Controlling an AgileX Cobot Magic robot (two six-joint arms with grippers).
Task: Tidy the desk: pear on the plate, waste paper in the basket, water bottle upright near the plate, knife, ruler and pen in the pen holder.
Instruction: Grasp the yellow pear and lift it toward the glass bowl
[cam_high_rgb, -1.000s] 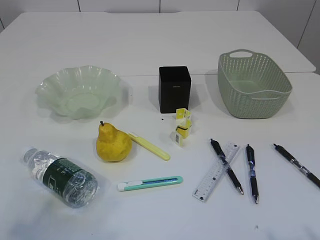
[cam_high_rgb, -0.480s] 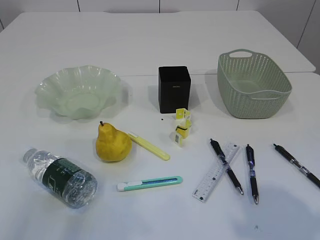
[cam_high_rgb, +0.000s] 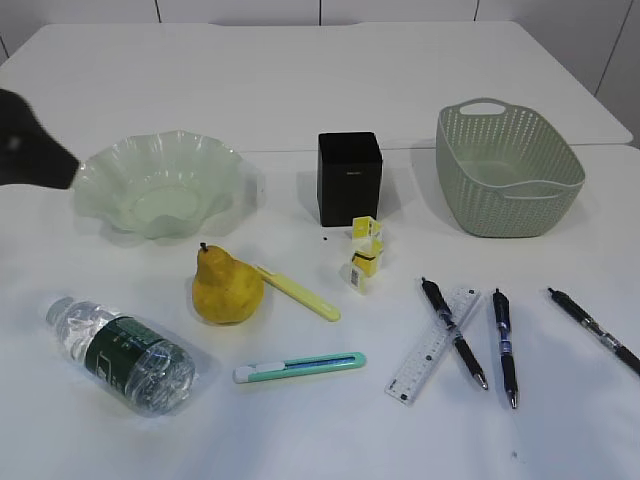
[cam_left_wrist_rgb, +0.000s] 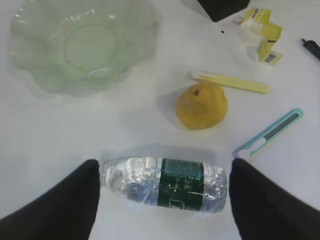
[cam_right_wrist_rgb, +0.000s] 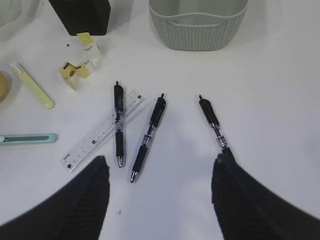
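My left gripper (cam_left_wrist_rgb: 162, 200) is spread wide and holds nothing. The water bottle (cam_left_wrist_rgb: 165, 184) lies on its side on the desk (cam_high_rgb: 300, 90) directly between the fingers (cam_left_wrist_rgb: 55, 205), cap toward the left finger. Ahead of this gripper and to its left sits the plate (cam_left_wrist_rgb: 82, 42). Ahead and slightly right stands the pear (cam_left_wrist_rgb: 201, 105), with a yellow knife (cam_left_wrist_rgb: 230, 82) just beyond it and a teal utility knife (cam_left_wrist_rgb: 270, 140) off the right finger. The waste paper (cam_left_wrist_rgb: 262, 32) lies far ahead to the right, near the pen holder (cam_left_wrist_rgb: 222, 7).

My right gripper (cam_right_wrist_rgb: 160, 195) is mostly open and empty. Ahead and to its left, the ruler (cam_right_wrist_rgb: 102, 130) lies flat with one pen (cam_right_wrist_rgb: 118, 125) crossing over it. A second pen (cam_right_wrist_rgb: 148, 136) lies straight ahead between the fingers. A third pen (cam_right_wrist_rgb: 214, 123) ends at the right finger; I cannot tell whether they touch. The basket (cam_right_wrist_rgb: 197, 22) stands far ahead.

In the exterior view a dark blurred arm part (cam_high_rgb: 30, 145) shows at the left edge, beside the plate.
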